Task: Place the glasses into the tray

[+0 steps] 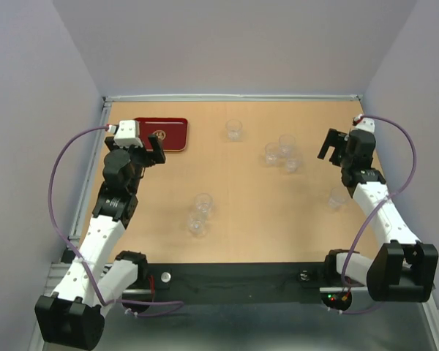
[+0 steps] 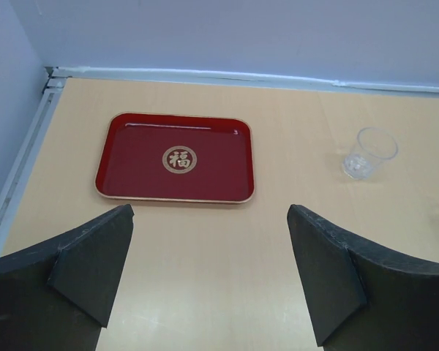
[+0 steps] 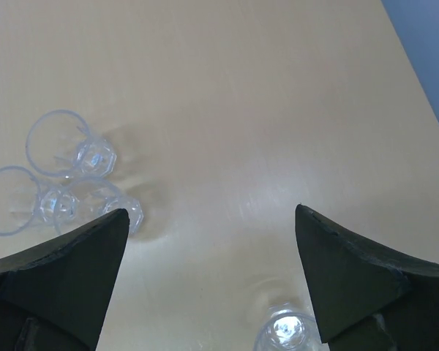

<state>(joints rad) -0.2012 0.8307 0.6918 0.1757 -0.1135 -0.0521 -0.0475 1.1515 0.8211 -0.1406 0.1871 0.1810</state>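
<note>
The dark red tray (image 1: 174, 134) lies empty at the far left; in the left wrist view it (image 2: 132, 157) sits ahead of my fingers. My left gripper (image 1: 146, 155) (image 2: 211, 219) is open and empty, just near of the tray. Clear glasses stand on the table: one (image 1: 235, 130) (image 2: 367, 153) right of the tray, a cluster of three (image 1: 282, 153) (image 3: 58, 142) at mid right, one (image 1: 337, 197) (image 3: 285, 333) near the right arm, and two (image 1: 200, 213) in the middle. My right gripper (image 1: 334, 150) (image 3: 212, 216) is open and empty, right of the cluster.
The wooden table (image 1: 249, 234) is walled at the back and both sides, with a metal rail (image 1: 234, 96) along the far edge. A black bar (image 1: 234, 281) with the arm bases runs along the near edge.
</note>
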